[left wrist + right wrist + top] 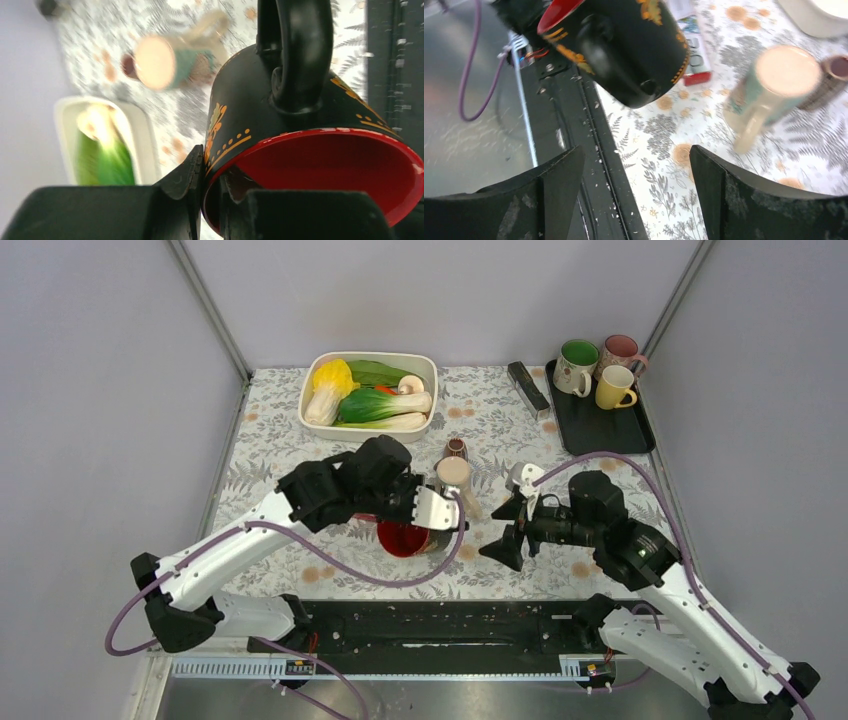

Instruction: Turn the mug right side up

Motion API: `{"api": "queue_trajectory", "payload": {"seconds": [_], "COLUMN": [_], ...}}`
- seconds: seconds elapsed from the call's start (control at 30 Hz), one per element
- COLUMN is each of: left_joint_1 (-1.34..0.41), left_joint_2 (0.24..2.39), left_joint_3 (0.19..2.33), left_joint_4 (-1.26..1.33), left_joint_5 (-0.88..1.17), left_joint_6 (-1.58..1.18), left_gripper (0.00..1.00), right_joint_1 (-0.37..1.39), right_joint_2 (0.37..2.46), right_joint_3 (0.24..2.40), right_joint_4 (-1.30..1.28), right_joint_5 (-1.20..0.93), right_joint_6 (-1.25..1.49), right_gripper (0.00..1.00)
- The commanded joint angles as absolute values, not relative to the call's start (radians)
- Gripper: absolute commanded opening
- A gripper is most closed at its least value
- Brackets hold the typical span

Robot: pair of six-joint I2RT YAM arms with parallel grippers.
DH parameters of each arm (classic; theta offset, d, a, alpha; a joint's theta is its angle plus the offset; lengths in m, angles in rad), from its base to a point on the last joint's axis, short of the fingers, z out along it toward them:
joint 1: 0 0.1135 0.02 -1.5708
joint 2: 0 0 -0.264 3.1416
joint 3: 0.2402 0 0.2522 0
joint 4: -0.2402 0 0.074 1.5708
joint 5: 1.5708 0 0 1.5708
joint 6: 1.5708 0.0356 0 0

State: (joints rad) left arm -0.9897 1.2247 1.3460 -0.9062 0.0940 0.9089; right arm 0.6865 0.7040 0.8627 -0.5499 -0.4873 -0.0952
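Black mug, top view: the mug (402, 538) hangs tilted at the table's (270, 452) 6 o'clock edge with its red mouth showing. The left gripper (425, 518) is clenched on its rim. The right gripper (505, 528) is released, apart at the mug's 3 o'clock.
Left wrist view: the left gripper (212, 200) pinches the rim wall, one finger inside and one outside. The handle (300, 50) is at 12 o'clock.
Right wrist view: the mug (624, 45) is at 11 o'clock, beyond the spread right gripper (636, 190).
Handling: probably glazed ceramic, so stiff, slick, chippable and heavy for a rim pinch. The body or handle looks a surer hold.
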Motion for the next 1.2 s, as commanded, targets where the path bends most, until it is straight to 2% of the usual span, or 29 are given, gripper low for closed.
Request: {"api": "queue_trajectory", "payload": {"seconds": [0.0,0.13,0.33,0.47,0.6,0.73,0.83,0.93,1.17], "left_joint_1": [-0.966,-0.969,-0.97,-0.969,-0.97,-0.97,-0.972,-0.971,-0.971], "left_joint_2": [1.272,1.264,1.278,1.297,1.306,1.32,1.332,1.336,1.305], "left_joint_3": [1.5,1.53,1.562,1.601,1.614,1.633,1.654,1.673,1.661], "left_joint_4": [-1.181,-1.209,-1.242,-1.242,-1.241,-1.241,-1.24,-1.24,-1.23], "left_joint_5": [0.167,0.202,0.251,0.298,0.32,0.323,0.324,0.322,0.336], "left_joint_6": [0.504,0.444,0.426,0.368,0.355,0.351,0.347,0.348,0.363], "left_gripper": [0.0,0.0,0.0,0.0,0.0,0.0,0.0,0.0,0.0], "right_joint_1": [0.692,0.693,0.696,0.725,0.778,0.787,0.801,0.81,0.803], "right_joint_2": [0.786,0.869,0.965,1.015,1.064,1.137,1.19,1.219,1.196], "right_joint_3": [0.913,0.973,1.062,1.088,1.123,1.177,1.213,1.225,1.213], "right_joint_4": [-0.53,-0.526,-0.544,-0.549,-0.58,-0.587,-0.598,-0.622,-0.627], "right_joint_5": [-0.829,-0.915,-0.899,-0.999,-0.905,-0.892,-0.914,-0.886,-0.859], "right_joint_6": [-0.315,-0.327,-0.379,-0.414,-0.439,-0.428,-0.4,-0.403,-0.421], "right_gripper": [0.84,0.84,0.9,0.94,0.95,0.92,0.82,0.77,0.85]}}
